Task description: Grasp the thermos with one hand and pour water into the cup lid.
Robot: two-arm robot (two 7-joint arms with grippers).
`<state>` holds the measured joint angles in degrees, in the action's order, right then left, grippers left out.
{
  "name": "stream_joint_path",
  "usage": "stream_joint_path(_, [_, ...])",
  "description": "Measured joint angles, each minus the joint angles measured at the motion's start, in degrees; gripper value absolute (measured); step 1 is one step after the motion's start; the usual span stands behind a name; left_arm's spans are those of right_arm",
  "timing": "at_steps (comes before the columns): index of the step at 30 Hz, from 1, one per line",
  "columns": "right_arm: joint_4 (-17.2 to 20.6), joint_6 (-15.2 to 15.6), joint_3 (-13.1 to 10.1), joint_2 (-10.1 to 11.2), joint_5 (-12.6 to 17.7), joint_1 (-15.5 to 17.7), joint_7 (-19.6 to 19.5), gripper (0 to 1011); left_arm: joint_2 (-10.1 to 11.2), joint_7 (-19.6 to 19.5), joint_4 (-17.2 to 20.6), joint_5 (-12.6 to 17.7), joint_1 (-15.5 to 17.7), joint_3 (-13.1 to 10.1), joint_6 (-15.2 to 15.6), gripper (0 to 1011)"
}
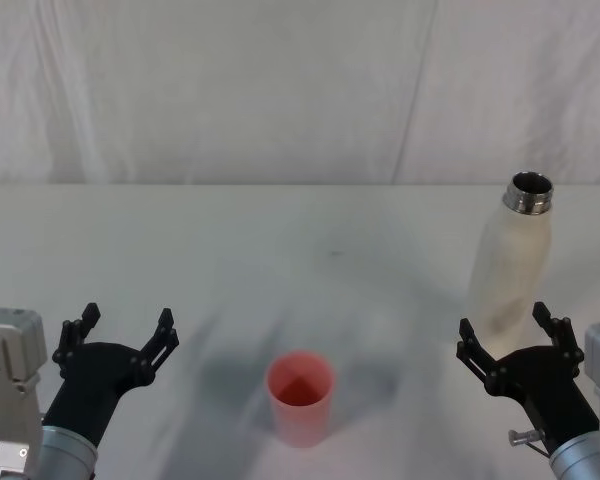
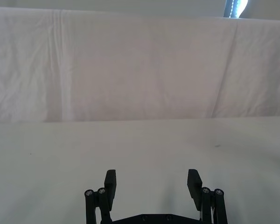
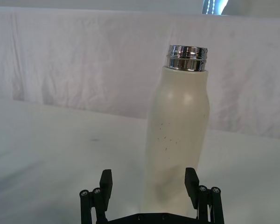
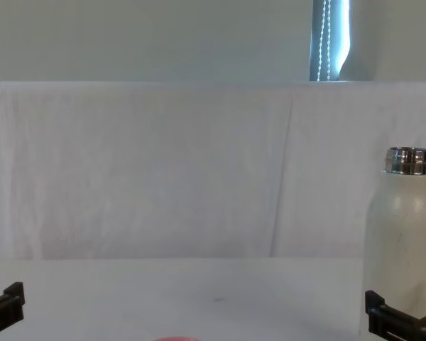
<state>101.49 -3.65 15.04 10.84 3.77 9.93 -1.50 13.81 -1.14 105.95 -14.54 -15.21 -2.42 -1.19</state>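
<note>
The right hand (image 1: 510, 332) has its jaws wide apart and holds nothing; the thermos (image 1: 507, 262) stands upright just past them, at 12 o'clock from the hand, not touched; the right arm reaches in low from 5 o'clock. The left hand (image 1: 120, 326) waits at 8 o'clock, jaws apart too; the cup lid (image 1: 300, 397) sits between both hands on the table (image 1: 280, 260).

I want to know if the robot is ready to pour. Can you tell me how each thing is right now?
thermos: upright on the table, cap off, not held.
cup lid: upright, mouth up, looks empty.
right gripper: open, just short of the thermos.
left gripper: open, holding nothing, left of the cup lid.
</note>
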Motion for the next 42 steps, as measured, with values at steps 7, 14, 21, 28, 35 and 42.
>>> stream_joint_path(7, [0.0, 0.0, 0.0, 0.0, 0.0, 0.0, 0.0, 1001, 0.0, 0.0, 0.0, 0.0, 0.0, 0.0, 0.0, 1001])
stream_joint_path(14, [0.0, 0.0, 0.0, 0.0, 0.0, 0.0, 0.0, 1001, 0.0, 0.0, 0.0, 0.0, 0.0, 0.0, 0.0, 1001])
stream_joint_path(21, [0.0, 0.0, 0.0, 0.0, 0.0, 0.0, 0.0, 1001, 0.0, 0.0, 0.0, 0.0, 0.0, 0.0, 0.0, 1001])
stream_joint_path(28, [0.0, 0.0, 0.0, 0.0, 0.0, 0.0, 0.0, 1001, 0.0, 0.0, 0.0, 0.0, 0.0, 0.0, 0.0, 1001])
stream_joint_path(35, [0.0, 0.0, 0.0, 0.0, 0.0, 0.0, 0.0, 1001, 0.0, 0.0, 0.0, 0.0, 0.0, 0.0, 0.0, 1001])
stream_joint_path(42, [0.0, 0.0, 0.0, 0.0, 0.0, 0.0, 0.0, 1002, 0.0, 0.0, 0.0, 0.0, 0.0, 0.0, 0.0, 1001])
